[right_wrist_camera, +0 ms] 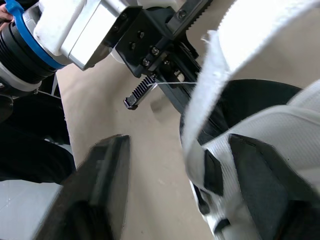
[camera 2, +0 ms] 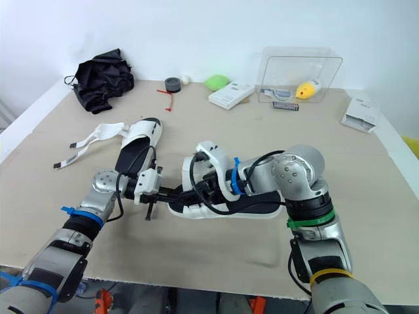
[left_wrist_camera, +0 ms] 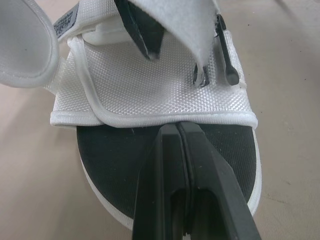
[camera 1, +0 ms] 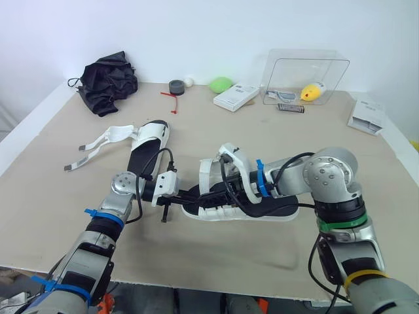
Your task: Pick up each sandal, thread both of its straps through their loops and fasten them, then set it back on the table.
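One white sandal with a black footbed [camera 1: 262,208] lies at the table's middle. My left gripper [camera 1: 195,194] is shut, its fingers [left_wrist_camera: 170,175] lying on the toe end of the footbed with the tip against the front white band [left_wrist_camera: 160,95]. From the right, my right gripper [right_wrist_camera: 179,141] is open over the same sandal, and a loose white strap [right_wrist_camera: 220,85] rises between its fingers. The second sandal [camera 1: 149,145] lies at the back left, its straps [camera 1: 98,145] spread out unfastened on the table.
Along the back edge are a black bag [camera 1: 108,80], a tape roll [camera 1: 177,86], a green object [camera 1: 221,84], a white box [camera 1: 236,97] and a clear container [camera 1: 304,75] holding a yellow item. Another white box [camera 1: 366,114] sits far right.
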You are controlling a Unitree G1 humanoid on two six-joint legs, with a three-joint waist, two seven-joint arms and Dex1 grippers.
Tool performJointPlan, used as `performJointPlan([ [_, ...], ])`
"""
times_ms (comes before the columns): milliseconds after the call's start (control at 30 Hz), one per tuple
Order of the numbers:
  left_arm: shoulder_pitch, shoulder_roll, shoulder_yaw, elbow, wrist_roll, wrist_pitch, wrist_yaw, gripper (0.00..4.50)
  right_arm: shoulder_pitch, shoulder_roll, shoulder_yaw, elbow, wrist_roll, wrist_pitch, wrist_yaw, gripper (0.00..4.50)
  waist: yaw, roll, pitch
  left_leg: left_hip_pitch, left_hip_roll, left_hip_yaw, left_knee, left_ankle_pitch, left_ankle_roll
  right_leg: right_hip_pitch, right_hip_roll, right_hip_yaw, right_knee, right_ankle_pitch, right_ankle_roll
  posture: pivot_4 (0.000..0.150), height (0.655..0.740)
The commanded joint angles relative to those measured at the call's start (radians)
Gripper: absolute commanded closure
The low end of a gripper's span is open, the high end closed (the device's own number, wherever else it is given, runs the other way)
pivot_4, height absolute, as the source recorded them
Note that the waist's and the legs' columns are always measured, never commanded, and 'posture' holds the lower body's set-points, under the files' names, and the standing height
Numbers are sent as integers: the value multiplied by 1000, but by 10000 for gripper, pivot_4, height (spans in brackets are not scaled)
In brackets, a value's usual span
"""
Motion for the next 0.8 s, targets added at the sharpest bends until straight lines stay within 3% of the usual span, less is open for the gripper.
performJointPlan([
  [33, 70, 5, -74, 73, 90, 42, -8, 45000, -18, 14, -27, -11, -16, -2, 1, 28891, 0, 0, 0, 0, 0, 0, 0, 0, 0, 0, 0, 0, 0, 0, 0, 1500, 7400],
  [167, 80, 7, -75, 64, 89, 43, -7, 45000, -28, 24, -44, -5, -11, -2, 11, 44445, 0, 0, 0, 0, 0, 0, 0, 0, 0, 0, 0, 0, 0, 0, 0, 1500, 7400],
  [367, 73, 5, -74, 69, 90, 43, -2, 45000, -37, 18, -57, 50, 57, -2, 10, 44445, 0, 0, 0, 0, 0, 0, 0, 0, 0, 0, 0, 0, 0, 0, 0, 1500, 7400],
  [600, 67, 3, -75, 73, 92, 39, 0, 45000, -90, -1, -106, 294, 230, -2, -68, 44445, 0, 0, 0, 1, 0, 0, 0, 0, 0, 1, 0, 0, 0, 0, 0, 1500, 7400],
  [800, 74, 4, -75, 72, 93, 36, 0, 45000, -105, -32, -79, 348, 337, -2, -140, 44445, 0, 0, 0, 1, 0, 0, 0, 0, 0, 1, 0, 1, 0, 0, 1, 1500, 7400],
])
